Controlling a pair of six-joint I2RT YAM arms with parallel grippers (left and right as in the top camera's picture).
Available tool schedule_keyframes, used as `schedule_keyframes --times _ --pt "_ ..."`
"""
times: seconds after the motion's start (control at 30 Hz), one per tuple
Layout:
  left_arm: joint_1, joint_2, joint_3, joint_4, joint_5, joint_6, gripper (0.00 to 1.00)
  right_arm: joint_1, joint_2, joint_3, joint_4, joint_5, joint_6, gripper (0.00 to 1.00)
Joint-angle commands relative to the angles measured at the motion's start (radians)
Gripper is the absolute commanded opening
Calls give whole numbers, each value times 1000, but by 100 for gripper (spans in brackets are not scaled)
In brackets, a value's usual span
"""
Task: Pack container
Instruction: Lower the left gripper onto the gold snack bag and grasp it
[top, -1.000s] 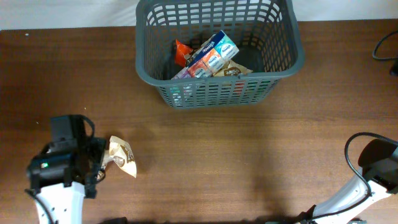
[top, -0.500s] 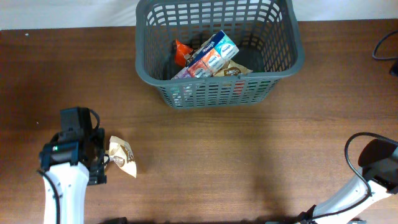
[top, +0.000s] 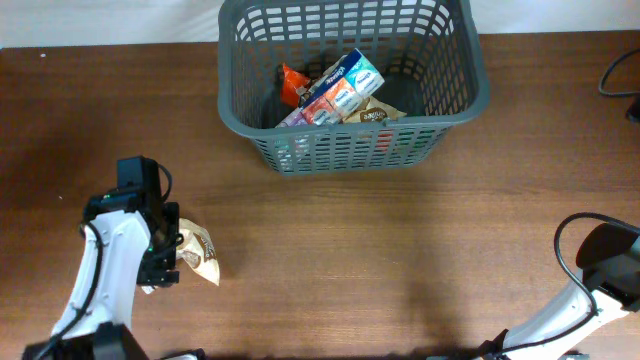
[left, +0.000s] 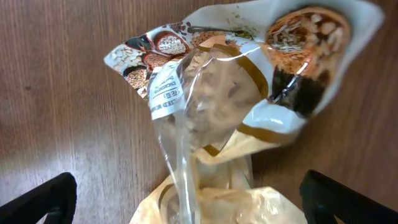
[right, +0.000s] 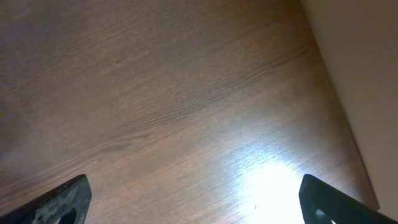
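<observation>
Left end effector (left: 193, 205) wide open & empty over snack pouch (left: 230, 93), well apart from container (top: 340, 150); slick film prob slips if pinched off-center.

Layout of the work area. The container (top: 350, 150) stands at the far centre of the tabletop (top: 400, 250). Inside it, a carton (top: 340, 88) lies slantwise in the middle, with a small packet (top: 292, 84) just to its left and a sachet (top: 375, 114) at its near right side. A loose pouch (top: 197, 253) lies on the tabletop at the near left, well apart from the container. The left gripper (left: 193, 205) sits at the pouch's left side, one finger standing to either side of it in the wrist view. The right gripper (right: 196, 202) is over bare tabletop by the right edge. A cable (top: 615, 75) lies at the far right.
</observation>
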Motion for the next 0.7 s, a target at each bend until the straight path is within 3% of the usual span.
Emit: schedule_keyframes --times 0.0,0.37,0.67 --pt "5 39 -2 7 -1 -17 99 0 3 -8 3 -6 5 99" --pt "5 74 -32 16 -57 -11 99 0 3 -8 3 -6 5 99" --pt "5 74 -169 223 -72 90 99 0 3 -8 3 -6 5 99"
